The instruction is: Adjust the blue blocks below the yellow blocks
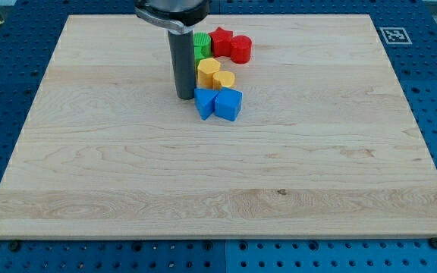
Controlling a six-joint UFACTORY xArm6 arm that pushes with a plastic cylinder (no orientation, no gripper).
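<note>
Two blue blocks lie side by side near the board's top middle: a triangular blue block (204, 103) and a blue cube-like block (228, 104) to its right, touching. Just above them sit two yellow blocks, a yellow rounded block (208, 70) and a yellow heart-like block (224, 79). My tip (185, 97) stands on the board at the left edge of the triangular blue block, touching or almost touching it, and left of the yellow blocks.
Green blocks (201, 44) sit above the yellow ones, partly hidden by the rod. A red star (221, 38) and a red cylinder (240, 48) lie at the top right of the cluster. A marker tag (393, 35) is off the board's top right corner.
</note>
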